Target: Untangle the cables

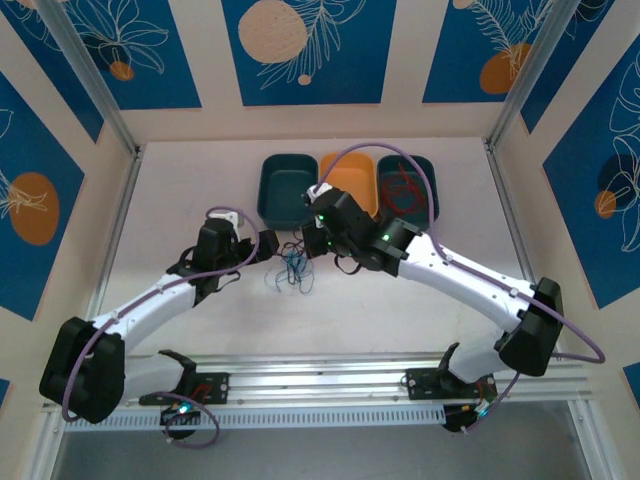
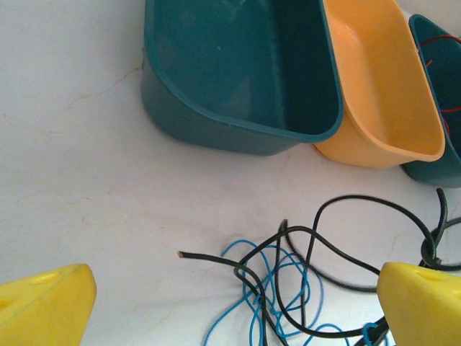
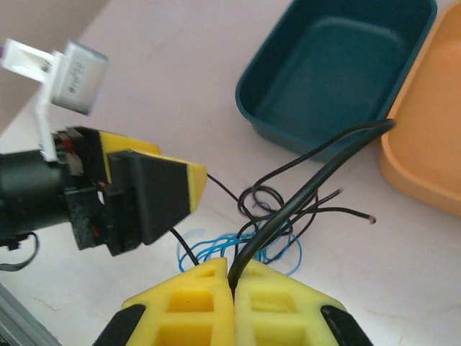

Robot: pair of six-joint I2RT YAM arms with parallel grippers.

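white table [image 1: 180, 200] with three bins in a row at upper centre: teal bin [image 1: 268, 190], orange bin [image 1: 358, 180] partly hidden by the right arm [image 1: 450, 270], second teal bin [image 1: 424, 200] holding a red cable [image 1: 403, 190]. below, mid-frame, a black cable [image 3: 250, 249] and a blue cable [image 2: 250, 321] lie knotted in loose loops. left gripper [image 2: 238, 288] gapes wide over the knot; right gripper [image 3: 234, 282] is pinched on the black cable.

Black and blue cables [image 2: 281, 274] lie tangled within the spread left claw [image 2: 234, 310].
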